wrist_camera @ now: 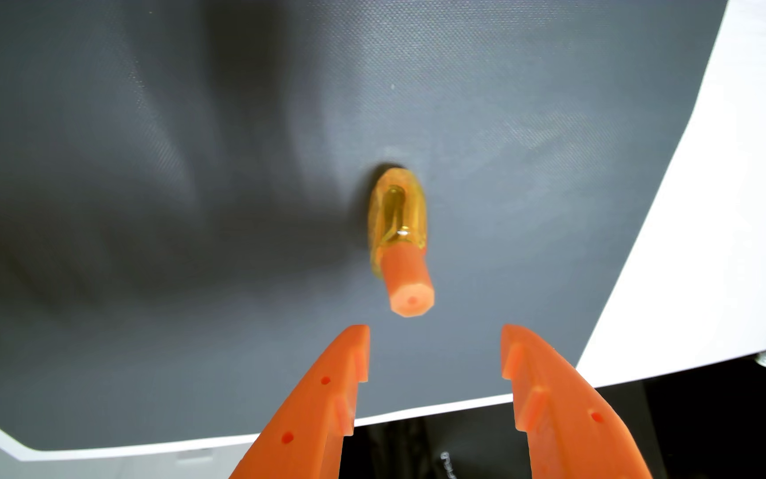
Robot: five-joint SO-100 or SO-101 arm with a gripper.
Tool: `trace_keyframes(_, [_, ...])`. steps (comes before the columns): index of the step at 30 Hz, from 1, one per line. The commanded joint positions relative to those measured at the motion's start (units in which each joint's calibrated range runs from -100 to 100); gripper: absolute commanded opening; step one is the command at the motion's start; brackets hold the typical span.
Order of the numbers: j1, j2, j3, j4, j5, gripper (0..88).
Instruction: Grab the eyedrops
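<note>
Grey mat (187, 230) bare around upright eyedrops (400, 239); jaws (435, 332) spread wide, just short of cap.

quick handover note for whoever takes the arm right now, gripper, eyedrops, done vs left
Gripper: open, holding nothing, both orange fingers apart at the bottom of the wrist view.
Eyedrops bottle: amber body with an orange cap, on the grey mat, just beyond the fingertips and roughly in line with the gap.
Done: gripper lined up on the bottle.
Left: advance around the bottle, close, lift.
</note>
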Motion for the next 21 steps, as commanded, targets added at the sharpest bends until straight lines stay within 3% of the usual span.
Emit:
trace_keyframes(1, [0.7, 2.4, -6.3, 3.1, -0.2, 16.9])
trace_keyframes(21, [0.6, 13.9, -10.0, 3.7, -1.1, 17.5])
